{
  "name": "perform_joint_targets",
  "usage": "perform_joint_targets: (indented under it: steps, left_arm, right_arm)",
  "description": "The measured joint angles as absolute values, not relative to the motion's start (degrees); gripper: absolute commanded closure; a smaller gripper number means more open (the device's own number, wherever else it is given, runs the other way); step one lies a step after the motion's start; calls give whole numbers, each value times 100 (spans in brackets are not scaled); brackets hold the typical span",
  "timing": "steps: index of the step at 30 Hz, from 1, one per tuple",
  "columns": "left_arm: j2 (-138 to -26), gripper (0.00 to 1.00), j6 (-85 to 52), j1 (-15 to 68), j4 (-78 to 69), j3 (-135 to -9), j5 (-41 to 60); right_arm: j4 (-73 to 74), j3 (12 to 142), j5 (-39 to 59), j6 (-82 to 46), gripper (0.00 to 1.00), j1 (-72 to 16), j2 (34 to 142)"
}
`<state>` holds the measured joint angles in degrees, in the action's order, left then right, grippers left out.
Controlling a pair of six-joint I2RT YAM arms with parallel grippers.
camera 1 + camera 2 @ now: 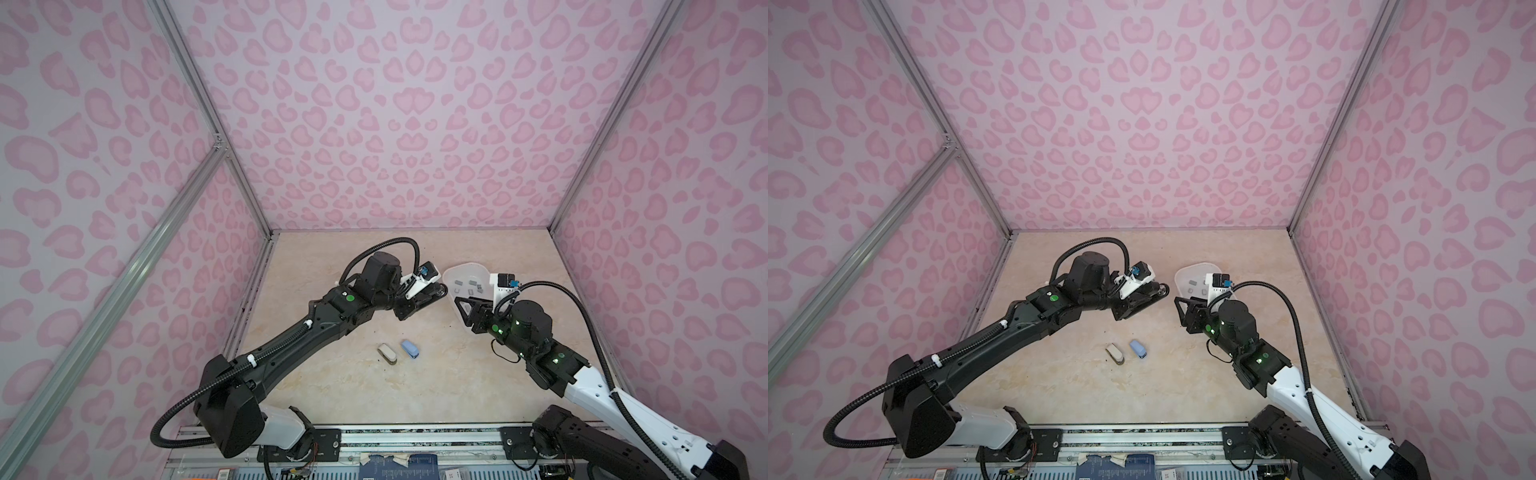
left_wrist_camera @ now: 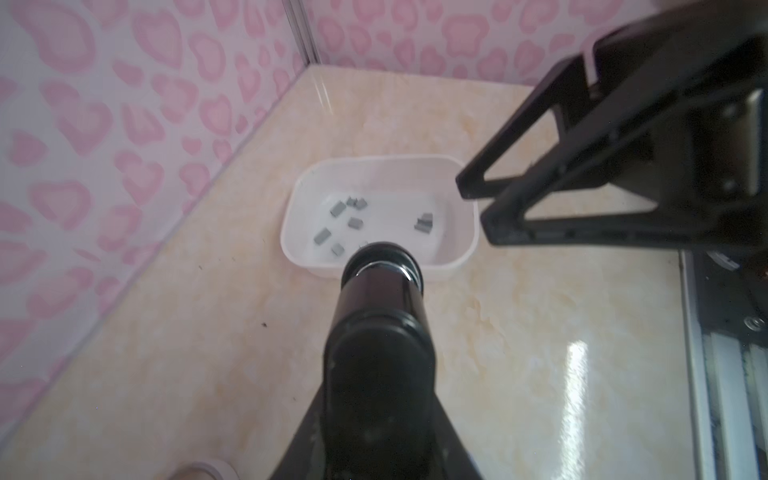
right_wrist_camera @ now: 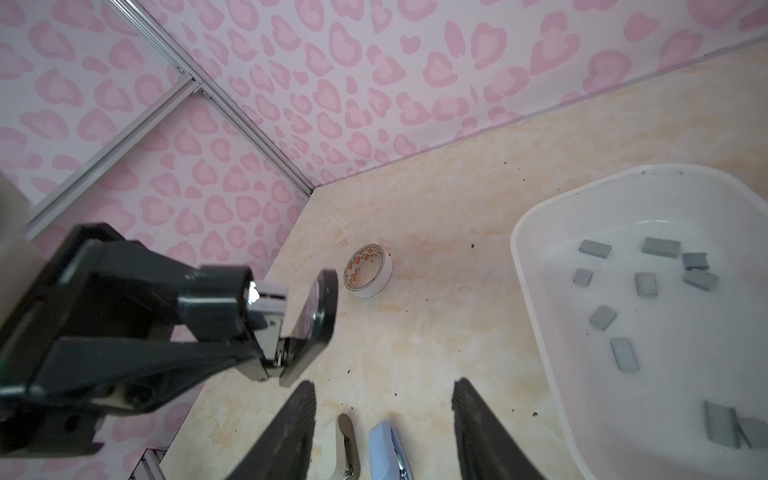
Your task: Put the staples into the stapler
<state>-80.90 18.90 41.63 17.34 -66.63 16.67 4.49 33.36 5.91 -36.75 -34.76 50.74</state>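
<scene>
Right wrist view shows the left claw (image 3: 255, 328) pinched tight on a small black stapler (image 3: 316, 316). The stapler's top is still shut, so its slot isn't ready to be filled. The right claw (image 3: 382, 386) has its two fingers apart with nothing between them. It hangs above the counter (image 3: 436, 332), just beside the white tray (image 3: 524, 266). The staples (image 3: 646, 284) lie loose on the tray floor. They are little grey blocks, off to one side of the right claw and not touching it. So the step now, I think, is opening the stapler's top. Next, the right claw needs to move to the held stapler and open its top. The blocks are small and flat, so one may slip or break apart. In both top views the two claws are close together, and a beige stapler (image 1: 387, 354) and a blue stapler (image 1: 410, 348) lie nearer the robot, untouched.
</scene>
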Motion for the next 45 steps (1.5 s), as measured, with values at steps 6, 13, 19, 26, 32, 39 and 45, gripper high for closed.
perform_joint_targets:
  steps: [6,13,19,26,32,39,45]
  left_arm:
    - [-7526,96,1232,4213,1000,-5833,1684]
    - [-7231,96,1015,4233,471,-5376,1868]
    - [-7258,96,1015,4233,467,-5391,1907]
    - [-7089,96,993,4239,467,-5262,1940]
    - [-6971,96,954,4239,489,-5124,1999]
    - [-6694,96,888,4237,128,-4971,2165]
    - [-6573,96,871,4237,-89,-4818,2217]
  right_arm:
    - [578,3487,779,-3789,48,-3577,5468]
    - [781,3833,838,-3791,51,-3756,6053]
    - [987,3955,939,-3793,55,-3822,6558]
    - [1339,3736,1066,-3863,61,-3892,6632]
    - [1863,3341,1033,-3994,64,-4077,6641]
    - [1909,2932,794,-4121,72,-4099,6628]
    - [1942,2864,784,-4160,72,-4189,6628]
